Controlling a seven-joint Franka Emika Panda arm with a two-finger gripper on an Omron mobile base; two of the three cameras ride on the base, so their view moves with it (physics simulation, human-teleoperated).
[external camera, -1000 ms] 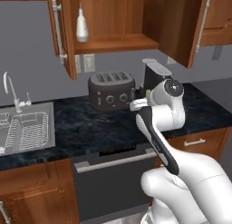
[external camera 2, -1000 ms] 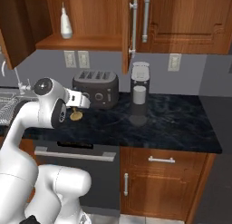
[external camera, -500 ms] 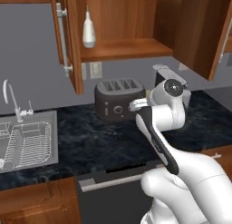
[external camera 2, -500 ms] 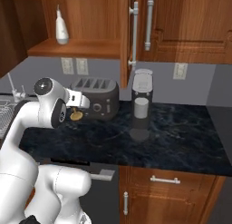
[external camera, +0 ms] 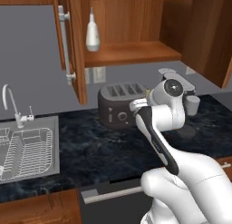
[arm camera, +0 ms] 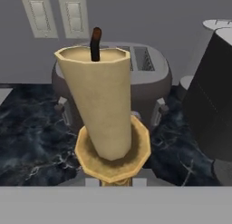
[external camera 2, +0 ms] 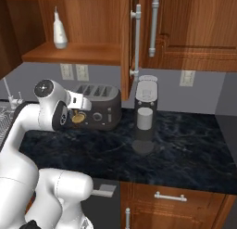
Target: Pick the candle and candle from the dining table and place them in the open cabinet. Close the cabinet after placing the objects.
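Right base view: black marble counter (external camera 2: 185, 149), wooden cabinet (external camera 2: 194, 33)

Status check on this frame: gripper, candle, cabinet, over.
Gripper shut on taper candle's gold candlestick, carried above the counter. Cabinet open, white bottle on its shelf. Toaster and coffee machine stand below the opening.

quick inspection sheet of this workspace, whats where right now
surface: black marble counter with a sink at its left end
job's things: taper candle on its gold candlestick, carried above the counter; cabinet open, shelf above the level of the arm's top joint
clutter: toaster, coffee machine, white bottle on the cabinet shelf
grippers: tool shut on the candlestick
cables: nothing seen
surroundings: wall sockets, faucet, drawer fronts below the counter
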